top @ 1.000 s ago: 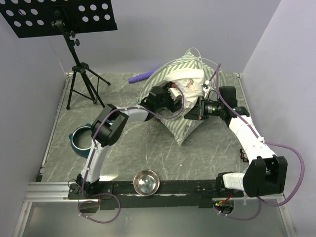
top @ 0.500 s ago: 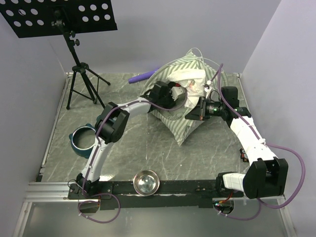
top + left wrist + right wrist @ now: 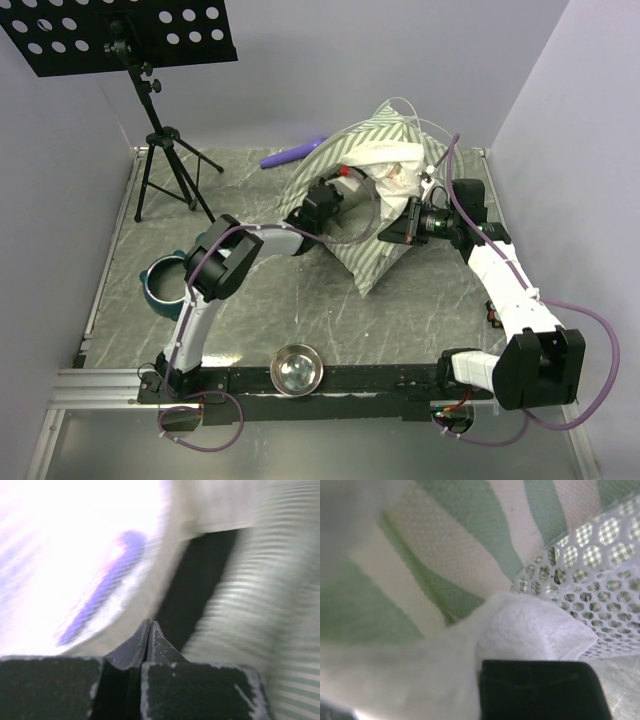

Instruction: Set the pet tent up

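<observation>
Now left gripper (image 3: 149,630), open a second ago, is clenched shut beside pet tent (image 3: 372,262); right gripper (image 3: 396,231) still pinches its white fabric.

- Plain pale lavender walls (image 3: 350,70) close in the back and both sides, evenly lit.
- A grey-green marbled table top (image 3: 300,310) spans the space, with an aluminium rail (image 3: 100,385) along its near edge.
- A black perforated music stand (image 3: 150,110) on a tripod stands far left.

Top view sharp, evenly lit; left wrist view blurs the pet tent (image 3: 250,605) amid glare.
</observation>
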